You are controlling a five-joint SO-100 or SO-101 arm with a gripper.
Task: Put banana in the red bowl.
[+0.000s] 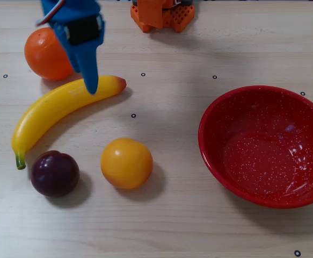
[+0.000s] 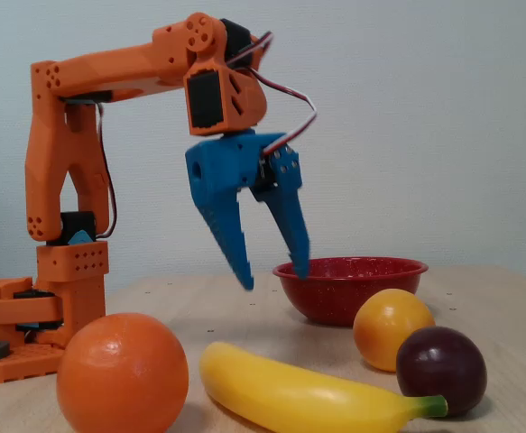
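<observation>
While we go left to right across the overhead view, this is what we've got:

banana (image 1: 57,106): lying flat on the wooden table (image 1: 172,226), left half, running diagonally. Green stem tip points down-left, reddish end up-right. Nothing is holding it. In the fixed view it's up front (image 2: 290,397), low in the shot.

orange fruit (image 1: 44,54): upper left, just above the banana's middle; we can't tell whether they touch. Part of it sits behind the blue gripper in this view. In the fixed view it's the big ball in the front left (image 2: 123,373).

purple fruit (image 1: 55,173): lower left, right next to the banana's stem tip. In the fixed view it's at the front right (image 2: 441,370), partly in front of the yellow-orange one.

gripper (image 1: 91,86): blue, its tip over the banana's upper half in the overhead view. The fixed view shows it (image 2: 277,276) hanging above the table, clear of the fruit, with the two fingers spread wide and nothing between them.

yellow-orange fruit (image 1: 126,163): round, below the banana's red end, a bit right of the purple fruit, not touching it.

arm (image 2: 109,77): orange, base at the top edge of the overhead view (image 1: 161,13), reaching out from the left side in the fixed view.

red bowl (image 1: 212,156): far right, well apart from the banana, white speckles, empty inside. In the fixed view it sits behind the fruit (image 2: 335,289).
</observation>
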